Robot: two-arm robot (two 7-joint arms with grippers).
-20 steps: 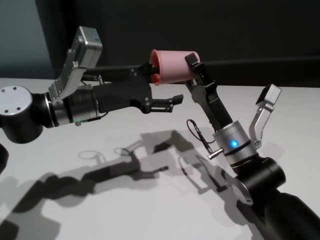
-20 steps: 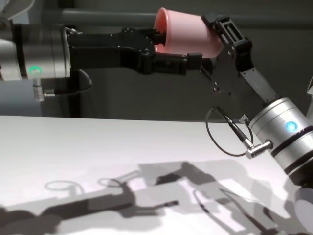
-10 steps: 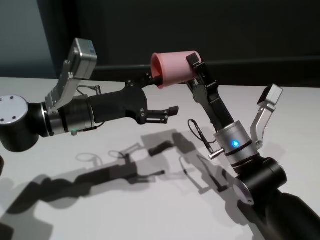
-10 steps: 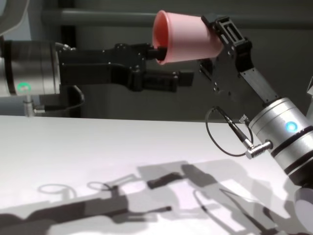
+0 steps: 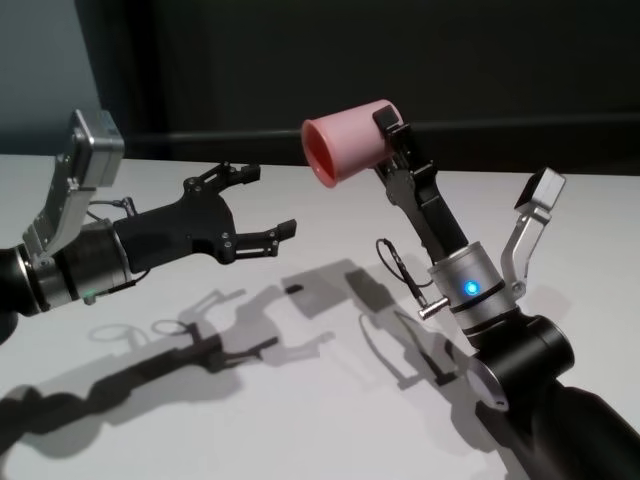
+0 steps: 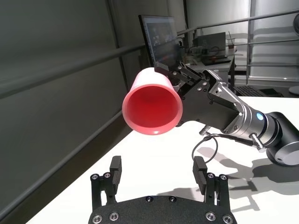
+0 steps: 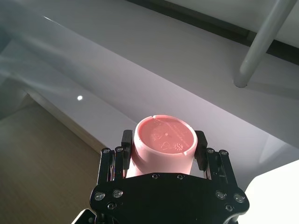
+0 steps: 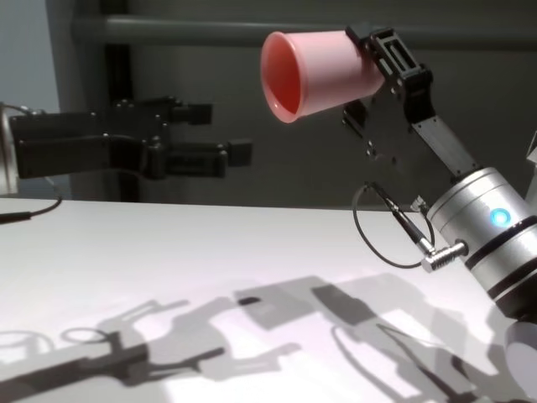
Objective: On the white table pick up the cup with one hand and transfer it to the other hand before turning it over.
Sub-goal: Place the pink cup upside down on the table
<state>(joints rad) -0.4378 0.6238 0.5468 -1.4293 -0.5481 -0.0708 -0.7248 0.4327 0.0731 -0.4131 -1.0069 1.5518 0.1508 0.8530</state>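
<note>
Pink cup held in the air by the right pincer, left pincer open and apart from it.

The white counter [image 5: 300, 400] spreads under both arms and carries only their shadows. The right arm, with the blue light and a looped black cable [image 8: 382, 227], rises from the near right side; its right pincer [image 5: 392, 140] is closed on the cup [image 5: 345, 140], the fingers [image 7: 201, 149] clamping the narrow base end from two sides. The cup lies roughly on its side well above the counter, its wide rim pointing toward the robot's left and a little down. The inside shows bare pink and holds nothing. The left pincer [image 5: 262, 205] hangs lower and to the left, clear of the cup, its fingers [image 6: 200, 170] spread wide and holding nothing.
</note>
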